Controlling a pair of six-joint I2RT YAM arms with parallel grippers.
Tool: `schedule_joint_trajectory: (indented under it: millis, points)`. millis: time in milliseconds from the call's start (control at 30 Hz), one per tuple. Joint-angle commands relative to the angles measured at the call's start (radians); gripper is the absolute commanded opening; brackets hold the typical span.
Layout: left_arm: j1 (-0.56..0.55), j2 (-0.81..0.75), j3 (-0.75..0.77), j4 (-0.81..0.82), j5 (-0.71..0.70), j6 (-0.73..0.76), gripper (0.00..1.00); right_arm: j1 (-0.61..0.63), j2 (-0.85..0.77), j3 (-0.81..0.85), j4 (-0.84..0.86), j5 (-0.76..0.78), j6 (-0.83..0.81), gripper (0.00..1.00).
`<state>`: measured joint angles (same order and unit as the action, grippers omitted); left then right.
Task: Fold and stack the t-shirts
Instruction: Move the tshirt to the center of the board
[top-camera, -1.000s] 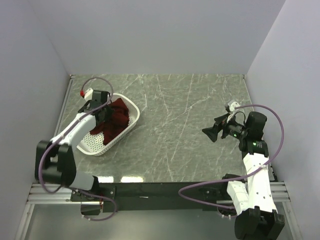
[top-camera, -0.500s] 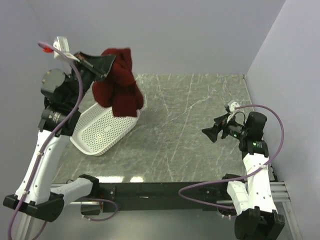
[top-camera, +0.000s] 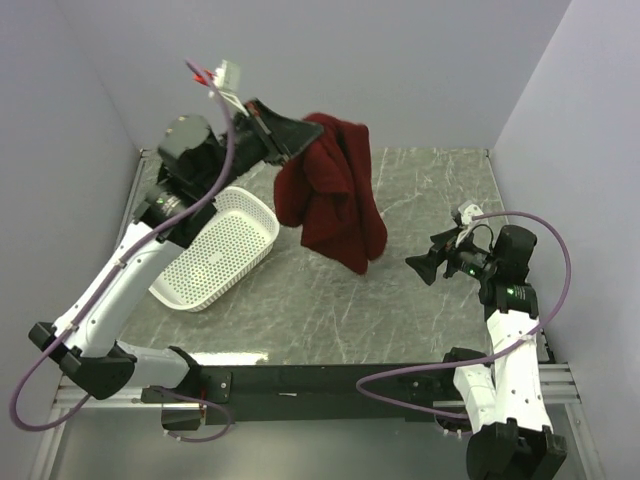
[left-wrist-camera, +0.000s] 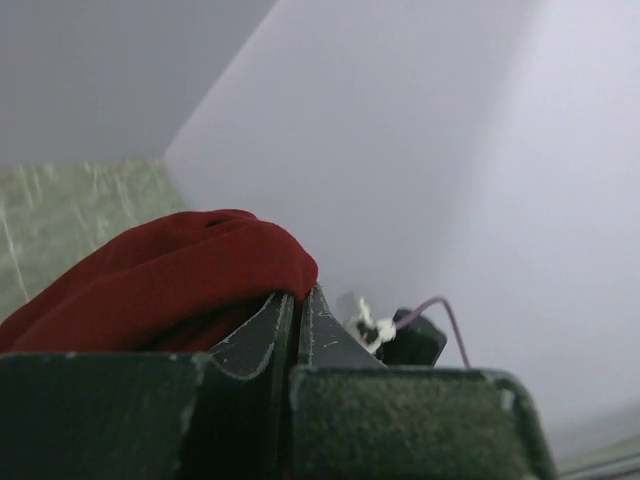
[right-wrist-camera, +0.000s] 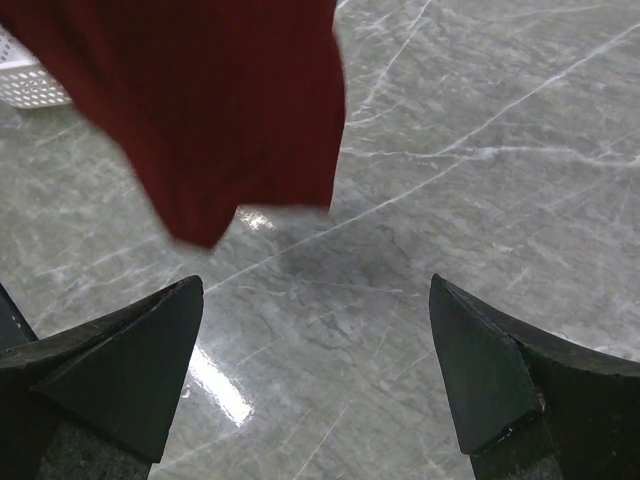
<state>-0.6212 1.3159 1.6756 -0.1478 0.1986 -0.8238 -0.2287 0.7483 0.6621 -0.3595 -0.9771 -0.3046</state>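
The grey marble table (top-camera: 420, 190) fills most of the overhead view, walled in on three sides. It offers broad, flat ground for spreading cloth.

The left arm (top-camera: 120, 275) is the next biggest thing. It reaches up and across from its base, with its wrist high above the table's far-left part. That height looks deliberate, since a hanging garment needs room to drop free and shake out its bunching.

The maroon t-shirt (top-camera: 335, 195) dangles from that wrist in a loose, crumpled column, and its lower hem is in the air over the middle of the table. It hangs to the right of the white perforated basket (top-camera: 215, 250) and apart from it. No sleeve or collar can be made out (the cloth is too gathered to tell which part is pinched).

The right arm (top-camera: 505, 330) sits low on its own side. The right gripper (top-camera: 418, 266) points toward the shirt with its jaws spread as wide as they go, holding nothing. In its wrist view the shirt's bottom edge (right-wrist-camera: 230, 110) hangs just ahead of the fingers, but it is idle while the left arm alone handles the shirt.

The left gripper (top-camera: 295, 140) is smallest in view. Its jaws are pressed nearly together on a fold of the shirt (left-wrist-camera: 170, 270), a narrow pinch that suits thin fabric.
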Motion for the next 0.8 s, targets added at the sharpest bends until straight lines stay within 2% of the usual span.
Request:
schedule_joint_trajectory:
  millis: [0, 233, 267, 300, 333, 400, 467, 600, 767]
  points:
    - [-0.050, -0.020, -0.063, 0.031, -0.025, 0.035, 0.01, -0.014, -0.018, 0.039, 0.021, 0.003, 0.002, 1.00]
    - [-0.107, -0.001, -0.267, 0.034, -0.044, 0.118, 0.01, -0.026, -0.021, 0.039, 0.021, -0.003, 0.004, 1.00]
    - [-0.110, -0.004, -0.340, 0.053, -0.060, 0.133, 0.04, -0.029, -0.023, 0.039, 0.021, -0.006, 0.005, 1.00]
    - [-0.114, -0.004, -0.374, 0.062, -0.086, 0.156, 0.42, -0.031, -0.023, 0.039, 0.021, -0.008, 0.005, 1.00]
    - [-0.115, -0.004, -0.398, 0.042, -0.126, 0.172, 0.63, -0.032, -0.023, 0.037, 0.021, -0.009, 0.005, 1.00]
    - [-0.117, 0.002, -0.418, -0.002, -0.241, 0.219, 0.91, -0.034, -0.021, 0.036, 0.021, -0.009, 0.005, 1.00]
    - [-0.117, -0.017, -0.409, -0.042, -0.318, 0.279, 0.95, -0.038, -0.020, 0.036, 0.019, -0.009, 0.004, 1.00]
    - [-0.115, -0.116, -0.410, -0.076, -0.462, 0.360, 0.96, -0.040, -0.012, 0.034, 0.021, -0.020, 0.004, 1.00]
    - [-0.104, -0.168, -0.541, -0.231, -0.608, 0.264, 0.94, -0.041, -0.013, 0.033, 0.019, -0.018, 0.002, 1.00]
